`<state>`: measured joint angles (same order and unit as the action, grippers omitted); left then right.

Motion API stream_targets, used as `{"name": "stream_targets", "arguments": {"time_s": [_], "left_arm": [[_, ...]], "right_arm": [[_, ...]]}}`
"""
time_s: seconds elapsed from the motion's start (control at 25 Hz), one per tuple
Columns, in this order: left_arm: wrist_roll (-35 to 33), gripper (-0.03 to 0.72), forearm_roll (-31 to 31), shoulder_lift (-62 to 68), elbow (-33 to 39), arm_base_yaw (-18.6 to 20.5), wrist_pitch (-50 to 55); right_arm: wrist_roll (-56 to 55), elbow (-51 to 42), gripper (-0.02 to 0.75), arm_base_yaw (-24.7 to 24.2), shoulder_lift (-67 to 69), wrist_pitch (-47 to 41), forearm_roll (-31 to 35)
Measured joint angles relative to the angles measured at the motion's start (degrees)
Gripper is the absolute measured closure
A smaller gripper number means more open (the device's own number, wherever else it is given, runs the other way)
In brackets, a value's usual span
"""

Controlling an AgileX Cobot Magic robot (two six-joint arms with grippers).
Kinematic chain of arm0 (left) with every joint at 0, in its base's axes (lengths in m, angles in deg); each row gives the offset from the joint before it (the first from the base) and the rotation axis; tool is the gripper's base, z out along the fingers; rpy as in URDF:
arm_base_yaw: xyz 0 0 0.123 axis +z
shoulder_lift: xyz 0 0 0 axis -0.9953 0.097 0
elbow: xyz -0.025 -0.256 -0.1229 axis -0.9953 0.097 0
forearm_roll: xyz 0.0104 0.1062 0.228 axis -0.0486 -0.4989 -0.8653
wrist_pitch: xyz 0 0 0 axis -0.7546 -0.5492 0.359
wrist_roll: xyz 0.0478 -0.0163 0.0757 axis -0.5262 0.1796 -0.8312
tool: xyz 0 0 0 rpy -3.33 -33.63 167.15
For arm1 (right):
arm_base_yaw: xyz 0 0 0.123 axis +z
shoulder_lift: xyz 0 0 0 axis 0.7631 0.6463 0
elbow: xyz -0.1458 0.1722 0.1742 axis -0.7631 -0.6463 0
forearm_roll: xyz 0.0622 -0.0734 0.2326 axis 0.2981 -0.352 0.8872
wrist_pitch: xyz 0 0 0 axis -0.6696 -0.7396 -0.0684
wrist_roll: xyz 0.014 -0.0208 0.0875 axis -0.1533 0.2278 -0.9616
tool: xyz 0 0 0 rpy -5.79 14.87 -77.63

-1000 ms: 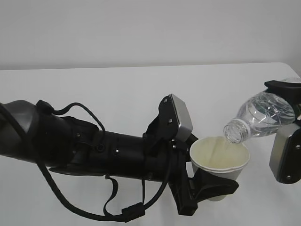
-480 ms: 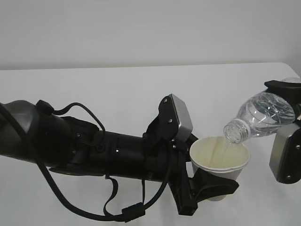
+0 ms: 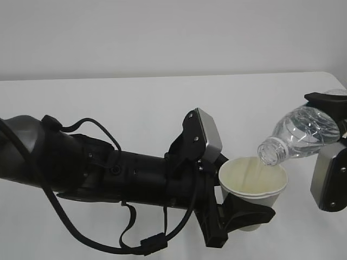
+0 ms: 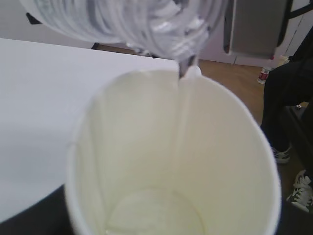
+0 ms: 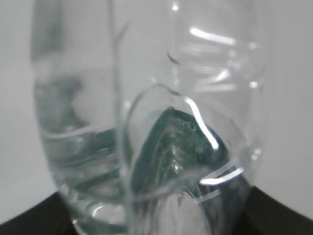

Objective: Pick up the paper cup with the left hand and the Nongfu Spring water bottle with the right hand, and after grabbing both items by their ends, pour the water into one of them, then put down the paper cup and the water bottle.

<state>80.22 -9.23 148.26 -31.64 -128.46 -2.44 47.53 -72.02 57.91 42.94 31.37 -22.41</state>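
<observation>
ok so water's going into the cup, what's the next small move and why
Probably hold the tilt a little longer. The bottle is tipped with its mouth over the rim of the paper cup, a thin stream of water runs down the inside wall, and only a shallow pool covers the bottom. Water remains in the bottle, so righting it now seems early.
</observation>
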Motion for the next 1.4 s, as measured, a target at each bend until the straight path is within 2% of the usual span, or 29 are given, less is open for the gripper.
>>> {"name": "stream_targets", "arguments": {"time_s": [0.4, 0.64, 1.4], "left_arm": [[0.0, 0.215, 0.1, 0.0, 0.0, 0.0, 0.0], [0.0, 0.215, 2.42, 0.0, 0.0, 0.0, 0.0], [0.0, 0.215, 0.55, 0.0, 0.0, 0.0, 0.14]], "right_arm": [[0.33, 0.0, 0.31, 0.0, 0.0, 0.0, 0.0], [0.46, 0.0, 0.31, 0.0, 0.0, 0.0, 0.0], [0.46, 0.0, 0.31, 0.0, 0.0, 0.0, 0.2]]}}
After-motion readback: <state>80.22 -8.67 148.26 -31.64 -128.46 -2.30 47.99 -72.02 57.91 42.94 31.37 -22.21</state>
